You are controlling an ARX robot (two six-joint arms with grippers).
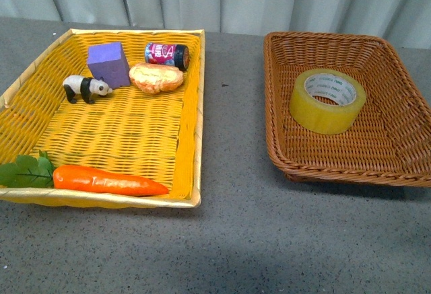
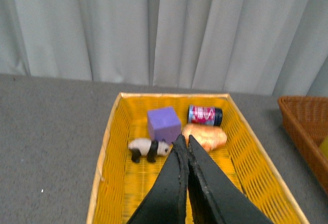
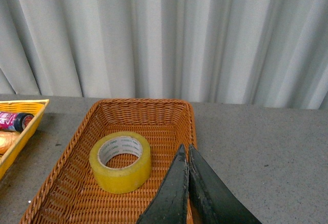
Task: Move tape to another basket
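Observation:
The tape [image 1: 328, 100], a wide yellow roll with a white printed core, lies flat inside the brown wicker basket [image 1: 399, 147] on the right of the front view. The right wrist view shows the tape [image 3: 120, 162] in that basket [image 3: 66, 172] too. My right gripper [image 3: 185, 148] is shut and empty, hovering over the basket's rim, apart from the roll. My left gripper [image 2: 184, 139] is shut and empty above the yellow basket [image 2: 105, 167]. Neither arm appears in the front view.
The yellow basket [image 1: 192, 139] on the left holds a purple block [image 1: 108, 63], a toy panda [image 1: 85, 87], a bread roll [image 1: 156, 77], a small can [image 1: 167, 54] and a carrot [image 1: 108, 180]. Grey tabletop [image 1: 236, 240] separates the baskets; curtains hang behind.

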